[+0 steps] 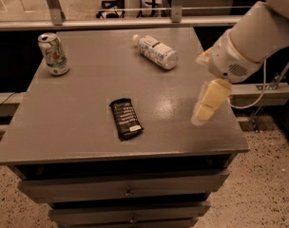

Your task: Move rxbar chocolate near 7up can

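- Gripper [200, 117]: pale yellow, hangs over the right-front part of the grey tabletop [82, 99], just inside the right edge. Tip points down and slightly left. Holds nothing. Open or closed: fully open.
- Wrist sits above the gripper, up and to the right. It is a white rounded housing with a vent grille facing the camera.
- Arm [258, 32]: thick white link that comes in from the top-right corner and slopes down-left to the wrist. Most of it is off the table's right side.
- rxbar chocolate [126, 118]: lies flat near the front-middle of the tabletop, long axis roughly front to back, slightly skewed. It is left of the gripper with bare table between them, no contact.
- 7up can [53, 54]: upright at the back-left corner, well apart from the bar and furthest from the gripper.
- Clear plastic bottle [155, 51]: on its side at the back-centre, lying diagonally, cap toward back-left.
- Drawers [125, 190] run below the tabletop, with knobs on the fronts.
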{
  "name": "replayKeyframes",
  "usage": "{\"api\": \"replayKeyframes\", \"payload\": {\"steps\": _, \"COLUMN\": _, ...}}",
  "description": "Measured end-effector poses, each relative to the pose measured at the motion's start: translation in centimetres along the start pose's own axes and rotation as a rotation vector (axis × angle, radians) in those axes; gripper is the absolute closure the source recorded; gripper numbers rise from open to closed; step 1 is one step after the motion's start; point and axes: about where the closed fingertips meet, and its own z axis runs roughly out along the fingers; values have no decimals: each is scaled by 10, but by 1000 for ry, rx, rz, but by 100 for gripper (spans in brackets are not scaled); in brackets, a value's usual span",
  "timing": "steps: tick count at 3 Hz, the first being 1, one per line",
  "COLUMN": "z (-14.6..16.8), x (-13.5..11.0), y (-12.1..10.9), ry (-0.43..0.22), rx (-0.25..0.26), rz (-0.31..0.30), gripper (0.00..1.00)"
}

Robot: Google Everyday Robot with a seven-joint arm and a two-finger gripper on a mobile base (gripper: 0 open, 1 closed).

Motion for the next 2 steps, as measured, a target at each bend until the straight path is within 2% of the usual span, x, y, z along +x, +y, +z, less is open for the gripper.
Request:
{"api": "replayKeyframes", "payload": {"steps": 1, "z": 34, "x": -20, "y": 2, "ry": -83, "rx": -44, "rz": 31, "gripper": 0}}
{"api": "replayKeyframes", "payload": {"steps": 2, "z": 75, "x": -58, "y": 17, "ry": -184, "rx": -114, "rz": 59, "gripper": 0}}
